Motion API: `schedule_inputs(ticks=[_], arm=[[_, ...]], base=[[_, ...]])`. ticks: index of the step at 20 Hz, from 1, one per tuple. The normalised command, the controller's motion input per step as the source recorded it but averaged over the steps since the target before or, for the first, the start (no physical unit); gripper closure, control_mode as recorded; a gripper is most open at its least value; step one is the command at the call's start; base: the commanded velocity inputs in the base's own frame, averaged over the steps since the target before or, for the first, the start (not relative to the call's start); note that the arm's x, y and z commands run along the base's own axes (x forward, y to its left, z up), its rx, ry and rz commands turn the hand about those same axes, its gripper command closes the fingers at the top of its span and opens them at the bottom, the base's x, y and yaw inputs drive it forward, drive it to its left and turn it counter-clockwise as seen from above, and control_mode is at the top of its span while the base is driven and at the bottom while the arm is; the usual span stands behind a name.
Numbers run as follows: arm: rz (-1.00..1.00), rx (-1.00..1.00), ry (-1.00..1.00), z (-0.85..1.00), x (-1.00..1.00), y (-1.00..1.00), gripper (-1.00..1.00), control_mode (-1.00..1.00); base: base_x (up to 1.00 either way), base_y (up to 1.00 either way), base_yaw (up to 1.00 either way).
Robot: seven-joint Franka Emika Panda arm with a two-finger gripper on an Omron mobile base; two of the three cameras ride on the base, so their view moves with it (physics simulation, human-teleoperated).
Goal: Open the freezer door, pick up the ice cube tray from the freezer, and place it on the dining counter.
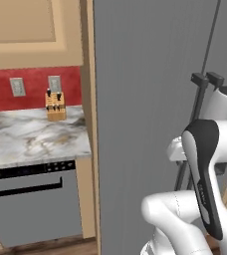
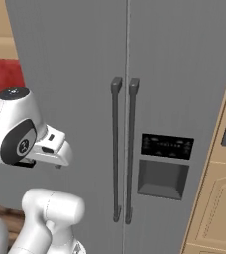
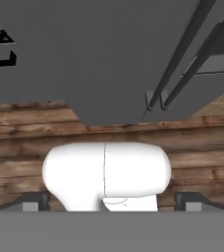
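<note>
The freezer door [image 2: 70,74] is the tall matte grey left panel, and it stands shut. Its thin dark vertical handle [image 2: 115,149] runs beside the seam, also seen as the handle [image 1: 200,99] from the left. My gripper [image 3: 112,202] hangs in front of this door, left of the handle, and points down at the floor. It is open, the two fingertips [image 3: 33,202] standing wide apart with nothing between them. In the hand view the door's bottom edge [image 3: 109,59] and the handle ends [image 3: 153,101] show above the floorboards. The ice cube tray is hidden behind the shut door. The dining counter is out of view.
A second grey door [image 2: 184,74] with a dispenser panel [image 2: 165,168] is to the right. Left are a marble worktop [image 1: 31,137] with a knife block [image 1: 55,105], a red backsplash, and a dishwasher [image 1: 31,209]. Tan cabinets [image 2: 219,198] stand at far right. The floor [image 3: 15,142] is wooden.
</note>
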Motion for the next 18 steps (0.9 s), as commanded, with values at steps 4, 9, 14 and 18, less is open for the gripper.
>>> schedule_inputs(ticks=[4, 9, 14, 18], arm=[[0.00, 0.00, 0.00, 0.00, 0.00, 0.00, -1.00, 1.00], [0.00, 0.00, 0.00, 0.00, 0.00, 0.00, -1.00, 1.00], [0.00, 0.00, 0.00, 0.00, 0.00, -0.05, -1.00, -1.00], [0.04, 0.01, -0.07, 0.00, -0.01, -0.58, -1.00, -1.00]], base=[[0.06, 0.30, 0.00], [0.01, 0.05, 0.00], [0.00, 0.00, 0.00], [0.00, 0.00, 0.00]])
